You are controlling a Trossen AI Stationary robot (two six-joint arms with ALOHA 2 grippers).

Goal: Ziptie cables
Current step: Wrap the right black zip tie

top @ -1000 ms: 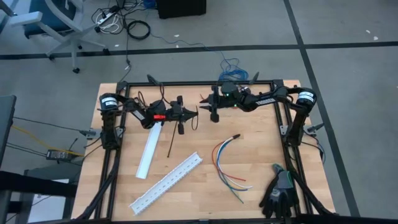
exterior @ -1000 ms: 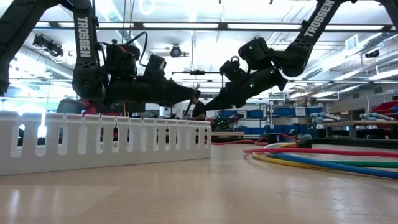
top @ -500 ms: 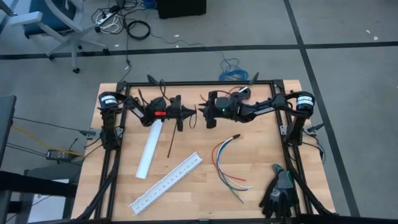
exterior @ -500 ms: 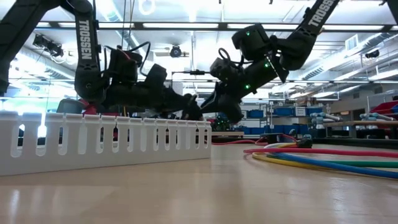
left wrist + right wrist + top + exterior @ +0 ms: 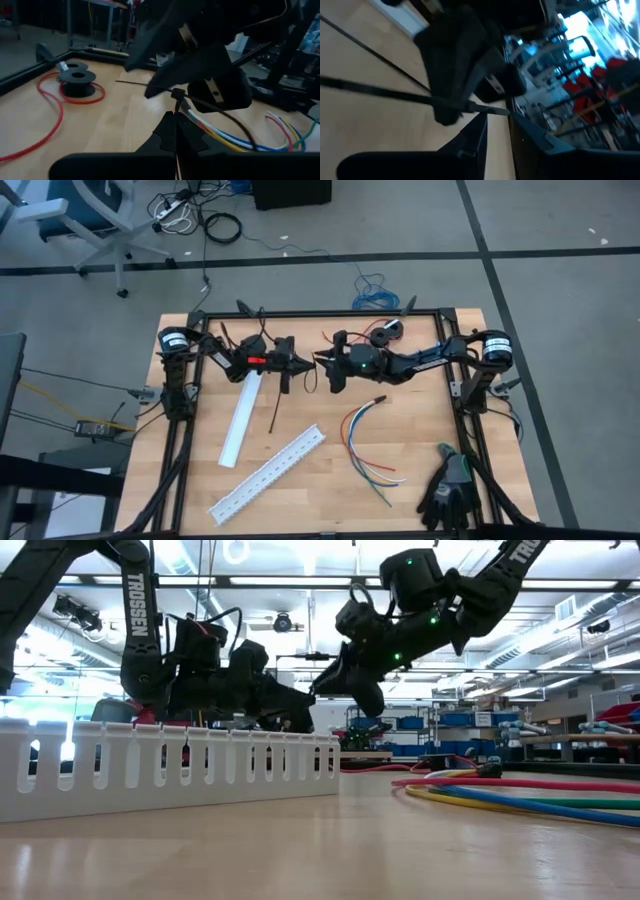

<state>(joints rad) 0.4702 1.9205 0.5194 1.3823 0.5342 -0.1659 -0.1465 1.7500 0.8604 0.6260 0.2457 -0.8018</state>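
Observation:
The cables [image 5: 365, 442] lie loose on the table right of centre, black-sleeved end [image 5: 378, 399] toward the far edge; they also show in the low view [image 5: 520, 795]. Above the table's far middle my left gripper [image 5: 300, 363] is shut on a black zip tie [image 5: 220, 115]. My right gripper [image 5: 324, 364] faces it tip to tip. In the right wrist view its fingers [image 5: 481, 131] stand a little apart, with the zip tie's end [image 5: 495, 109] at their tips. My left gripper pinches the zip tie just below its head [image 5: 176, 104] between its two fingertips [image 5: 170, 125]. The fingers come level from the table's left. The tie is lifted clear, its tail [image 5: 240, 135] curving away slack. Whether my right gripper touches the tie's end I cannot tell.
A white slotted duct [image 5: 268, 473] and a white cover strip [image 5: 240, 418] lie at the near left, with a loose black strip [image 5: 272, 412] between them. Black gloves [image 5: 450, 490] sit at the near right corner. A spool with red wire [image 5: 75, 82] stands at the far edge.
My right gripper has swung toward the table's left until it stands tip to tip with my left gripper, rolling its wrist and rising a little. My left gripper has rolled slightly while staying nearly in place with the zip tie.

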